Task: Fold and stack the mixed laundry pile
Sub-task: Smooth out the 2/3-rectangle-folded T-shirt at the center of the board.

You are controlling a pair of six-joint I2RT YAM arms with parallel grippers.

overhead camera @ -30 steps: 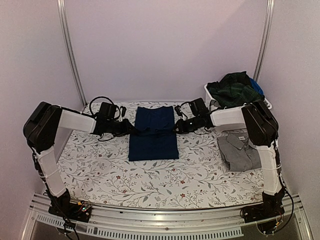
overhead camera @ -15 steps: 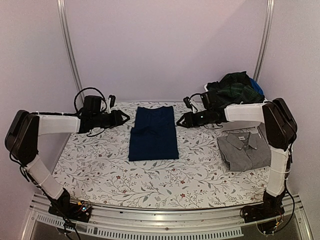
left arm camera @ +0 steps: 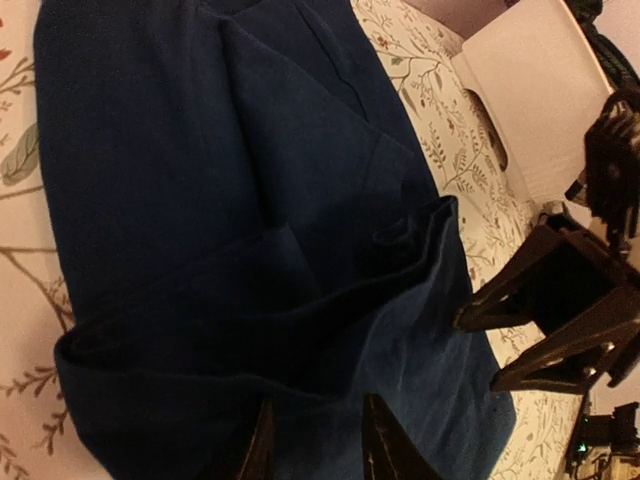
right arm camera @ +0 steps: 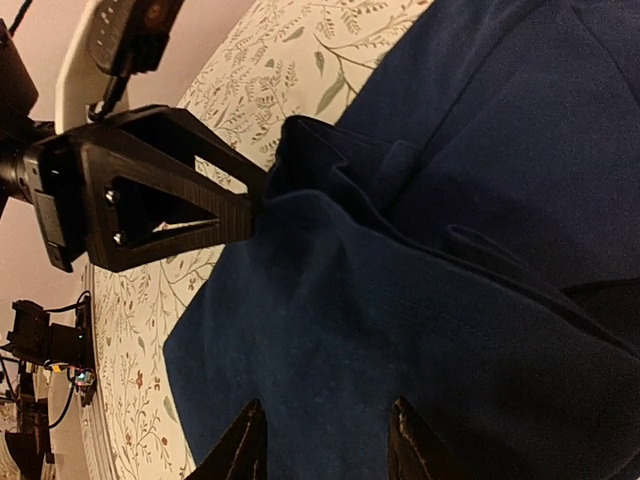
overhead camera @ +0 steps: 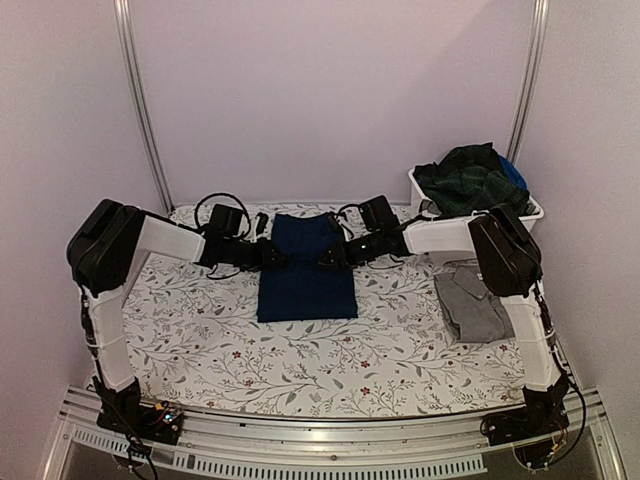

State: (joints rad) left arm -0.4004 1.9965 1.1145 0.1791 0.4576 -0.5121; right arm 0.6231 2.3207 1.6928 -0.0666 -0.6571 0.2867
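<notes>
Mid-frame on the floral table cloth [overhead camera: 200, 330], the navy blue garment [overhead camera: 305, 285] lies flat; left gripper [overhead camera: 277, 256] and right gripper [overhead camera: 328, 258] flank its side edges, both parted, nothing held. I'd slide a finger under each edge, pinch level, lift together

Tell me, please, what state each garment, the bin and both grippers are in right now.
navy garment: folded into a long strip, flat on the table, rumpled across its middle.
grey shirt: folded, on the table's right side, partly hidden.
green plaid garment: unfolded, heaped in the white bin.
white bin: upright, holding clothes.
left gripper: open, over the navy garment's left edge.
right gripper: open, over its right edge.
</notes>
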